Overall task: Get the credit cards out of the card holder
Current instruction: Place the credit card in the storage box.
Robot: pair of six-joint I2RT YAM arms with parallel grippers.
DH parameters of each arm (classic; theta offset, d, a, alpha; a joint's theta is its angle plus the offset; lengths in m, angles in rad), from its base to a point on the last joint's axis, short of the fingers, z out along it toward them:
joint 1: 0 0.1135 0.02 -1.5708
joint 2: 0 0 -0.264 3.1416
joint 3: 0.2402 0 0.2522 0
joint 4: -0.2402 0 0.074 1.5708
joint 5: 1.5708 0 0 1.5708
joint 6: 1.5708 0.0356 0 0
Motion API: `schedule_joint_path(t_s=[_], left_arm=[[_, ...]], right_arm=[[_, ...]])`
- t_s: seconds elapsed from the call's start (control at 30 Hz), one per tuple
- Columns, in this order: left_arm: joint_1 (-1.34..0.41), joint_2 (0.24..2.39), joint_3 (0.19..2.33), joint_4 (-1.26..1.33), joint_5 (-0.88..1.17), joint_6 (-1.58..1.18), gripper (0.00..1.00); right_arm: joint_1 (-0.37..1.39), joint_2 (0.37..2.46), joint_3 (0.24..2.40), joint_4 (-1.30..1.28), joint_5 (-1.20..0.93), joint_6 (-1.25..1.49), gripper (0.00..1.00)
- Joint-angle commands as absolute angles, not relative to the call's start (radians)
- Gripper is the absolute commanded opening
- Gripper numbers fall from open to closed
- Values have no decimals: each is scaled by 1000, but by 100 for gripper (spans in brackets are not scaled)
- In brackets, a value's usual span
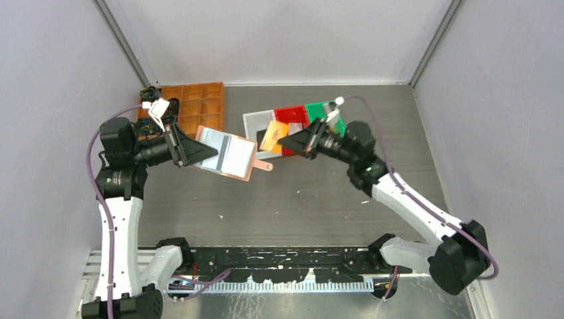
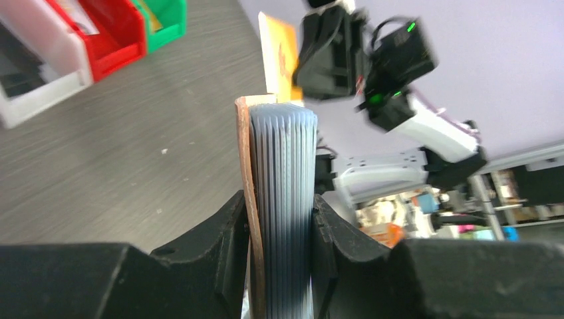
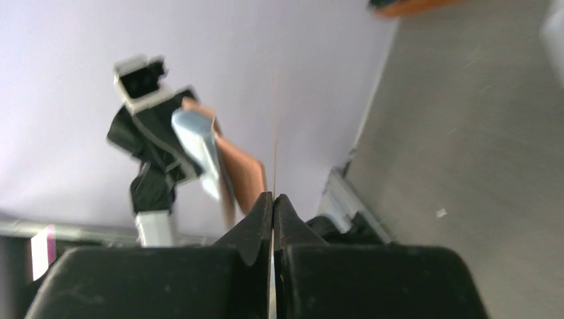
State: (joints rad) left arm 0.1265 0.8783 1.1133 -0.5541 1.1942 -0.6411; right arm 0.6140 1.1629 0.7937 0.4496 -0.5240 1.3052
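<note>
The step in hand looks like the withdrawal of one card. At centre-left of the top view, the left end effector pinches the opened card holder by its left edge and holds it above the bench. In the left wrist view the grey pockets stand edge-on between the fingers.

Just right of centre, the right end effector is pressed together on a yellowish credit card. The right wrist view shows it as a thin line rising from the closed tips. The card appears clear of the holder, with a narrow gap to the holder's right edge and pink tab.

The next move probably calls for carrying this card away and setting it down, then going back for any others. A pale panel with a dark stripe on the holder's inner face may be another card, but I cannot tell.

The white bin, red bin and green bin sit just behind the right end effector, toward the upper centre. A brown compartment tray lies upper left, behind the left arm. The widest open room is the bare bench in the lower middle, between both arms. A thin card held at its edge could slip or twist.
</note>
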Motion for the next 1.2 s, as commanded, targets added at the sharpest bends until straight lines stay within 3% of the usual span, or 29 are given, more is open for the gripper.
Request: schedule_joint_path(t_s=[0.0,0.13,0.23,0.37,0.57,0.87,1.17], left_arm=[[126,886,1216,-759,1097,-358,0],[125,898,1223,-815,1058,-286,0],[126,896,1217,-808,1070,-297,0],[125,885,1229,-827,1074,-279,0],[125,873,1239,-864,1087,-248,0],[126,884,1254,-876,1100,-233,0],[126,900,1270,-868,1111,-244,0]], right_arm=[[427,1081,1035,-233,-562,934,1],[298,1166,1205,-572,-420,659,1],[290,1277,1321,-723,-190,512,0],[285,1455,1441,-808,50,388,0],[282,1681,1594,-821,171,304,0],[282,1984,1886,-880,191,246,0],[282,2151,2009,-870,84,241,0]])
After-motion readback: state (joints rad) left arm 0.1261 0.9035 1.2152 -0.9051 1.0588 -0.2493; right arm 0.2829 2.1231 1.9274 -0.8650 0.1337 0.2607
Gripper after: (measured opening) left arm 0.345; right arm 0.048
